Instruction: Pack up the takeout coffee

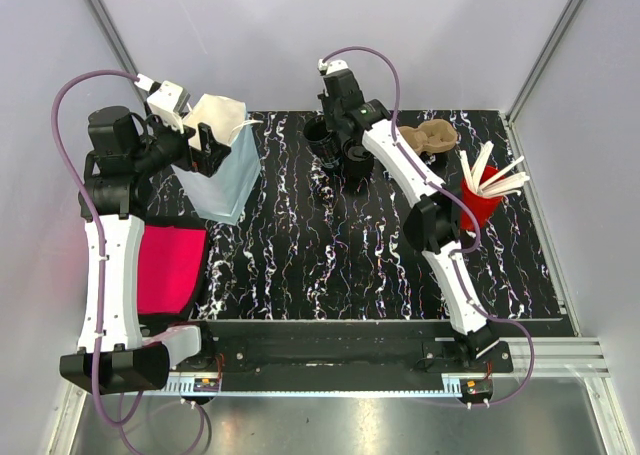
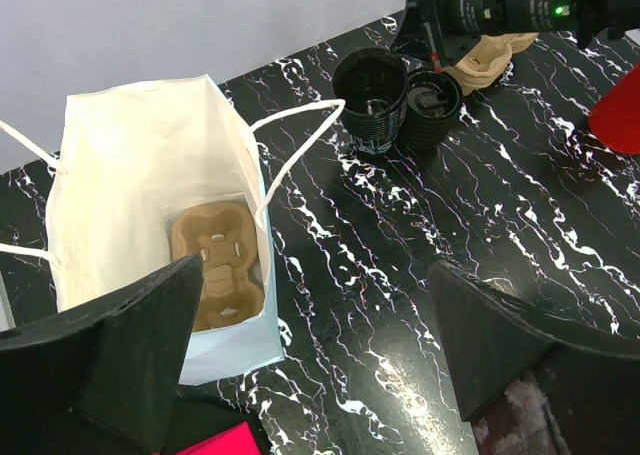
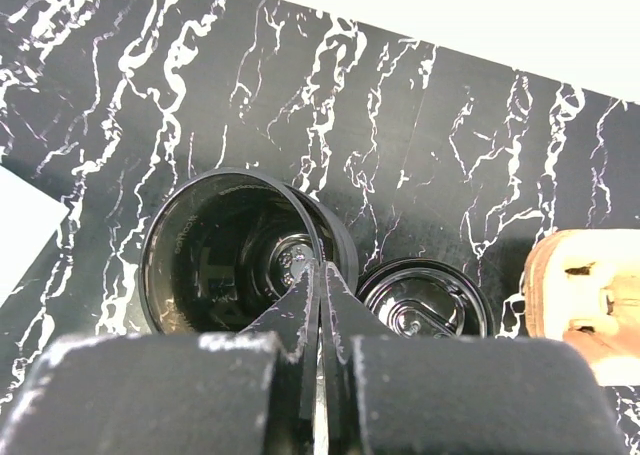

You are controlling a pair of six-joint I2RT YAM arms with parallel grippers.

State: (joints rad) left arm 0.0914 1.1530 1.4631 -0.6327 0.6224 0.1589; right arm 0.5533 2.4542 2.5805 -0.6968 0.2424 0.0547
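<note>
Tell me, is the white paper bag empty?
Not empty: a brown cardboard cup carrier lies at the bottom of the white paper bag.

No legible text, label, brand, number or sign in any view. Faint raised marking on the inner wall of the open black cup point(image 3: 190, 240), near the far edge of the table point(image 1: 300, 265): too small and blurred to read. Small moulded marks on top of the lidded black cup point(image 3: 425, 310) just beside it: likewise unreadable.

Bare mat point(image 2: 450, 205) lies open between the gaping bag point(image 2: 130, 155) and touching cups point(image 2: 372, 100), one handle point(image 2: 335, 105) jutting in.
</note>
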